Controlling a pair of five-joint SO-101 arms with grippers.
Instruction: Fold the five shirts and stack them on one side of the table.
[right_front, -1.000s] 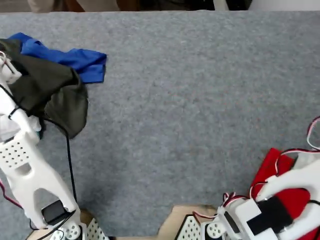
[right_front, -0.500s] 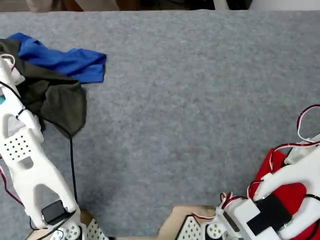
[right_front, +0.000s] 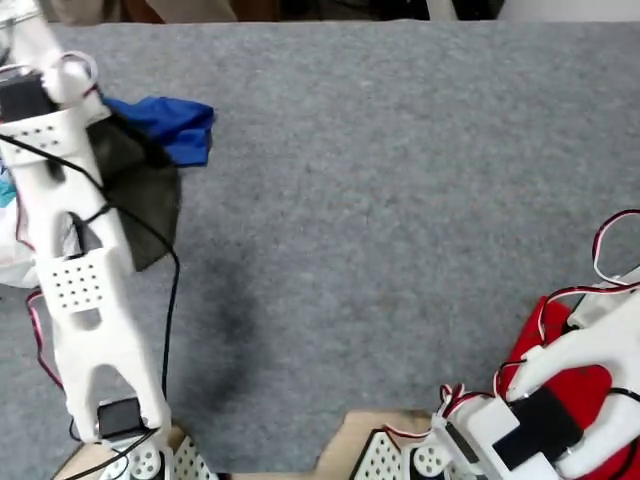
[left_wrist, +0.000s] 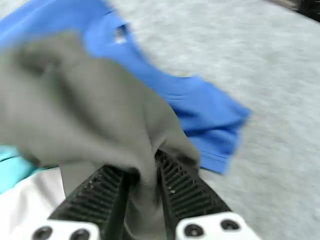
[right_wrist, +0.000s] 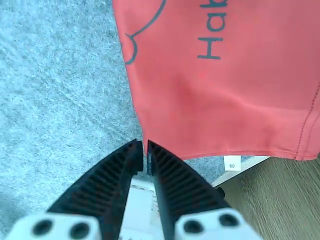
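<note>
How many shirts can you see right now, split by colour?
Blue shirt: 1
Grey shirt: 1
Red shirt: 1
Teal shirt, only an edge showing: 1
White shirt, only an edge showing: 1
Total: 5

Left arm (right_front: 75, 270) covers olive shirt (right_front: 150, 205) beside blue shirt (right_front: 170, 125).

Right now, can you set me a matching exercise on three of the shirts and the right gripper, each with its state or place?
1 grey shirt
2 blue shirt
3 red shirt
4 right gripper

A shut, tips at a hem
B dark lettering on it
C pinched in the left gripper
D lying on the table, ungripped

Pairs: 1-C, 2-D, 3-B, 4-A
</note>
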